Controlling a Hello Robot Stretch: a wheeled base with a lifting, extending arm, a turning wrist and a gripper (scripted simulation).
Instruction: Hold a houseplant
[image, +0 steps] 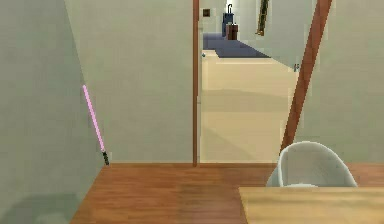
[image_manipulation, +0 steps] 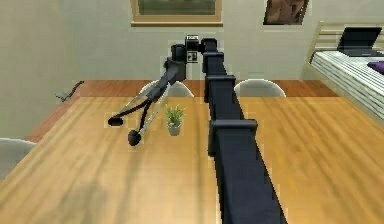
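houseplant (image_manipulation: 175, 120) on table (image_manipulation: 80, 170) near claw (image_manipulation: 124, 130)

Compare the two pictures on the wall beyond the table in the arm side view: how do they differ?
The wide picture has a broad pale frame; the dark picture shows almost none. The wide picture's image is dull grey-green, the dark picture's brownish black. The dark picture is also narrower than the wide picture. Both hang on one wall, cut by the top edge.
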